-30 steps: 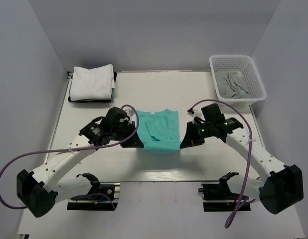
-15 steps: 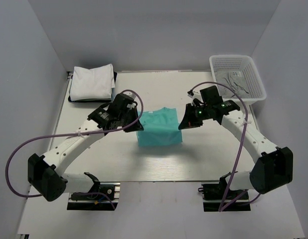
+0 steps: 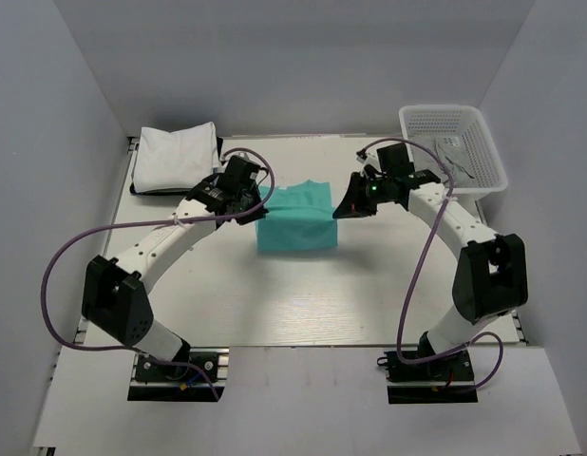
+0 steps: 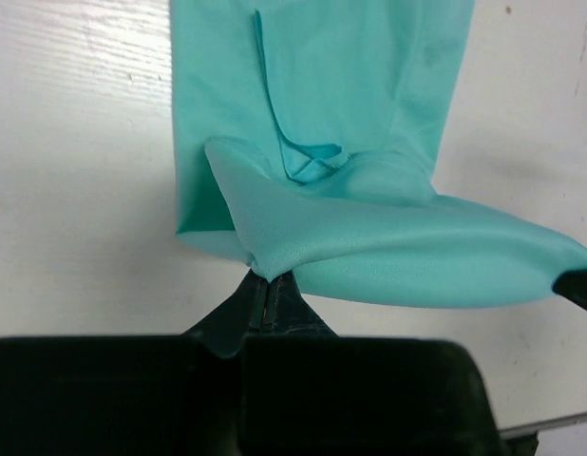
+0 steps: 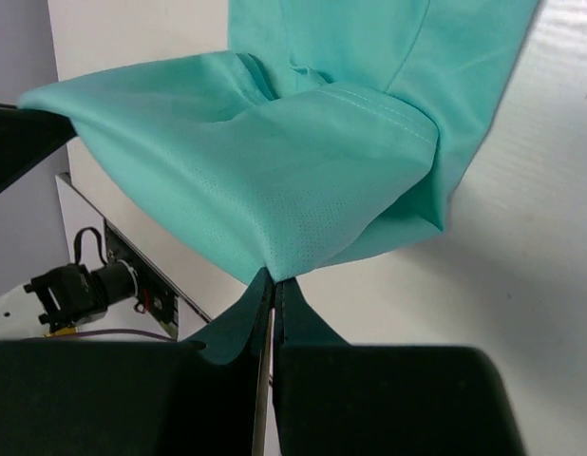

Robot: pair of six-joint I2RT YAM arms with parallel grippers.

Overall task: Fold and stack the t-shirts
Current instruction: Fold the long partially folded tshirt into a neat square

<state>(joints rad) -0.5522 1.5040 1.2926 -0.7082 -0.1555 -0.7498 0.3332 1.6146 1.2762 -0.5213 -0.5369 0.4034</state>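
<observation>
The teal-green t-shirt (image 3: 296, 220) lies partly folded at the table's middle, its near part doubled over toward the far side. My left gripper (image 3: 259, 202) is shut on the folded layer's left corner (image 4: 260, 258). My right gripper (image 3: 341, 206) is shut on its right corner (image 5: 274, 264). Both hold that layer lifted and stretched between them above the rest of the shirt (image 4: 322, 66), which also shows in the right wrist view (image 5: 388, 57). Folded white t-shirts (image 3: 176, 156) are stacked at the far left.
A white mesh basket (image 3: 453, 146) holding grey-white cloth stands at the far right. The white stack rests on a dark tray (image 3: 217, 152) by the left wall. Walls close in the left, right and back of the table (image 3: 303, 294).
Both grippers have carried the shirt's near edge up and away toward the far side, folding it over the upper half. The shirt now looks shorter and sits farther back.
</observation>
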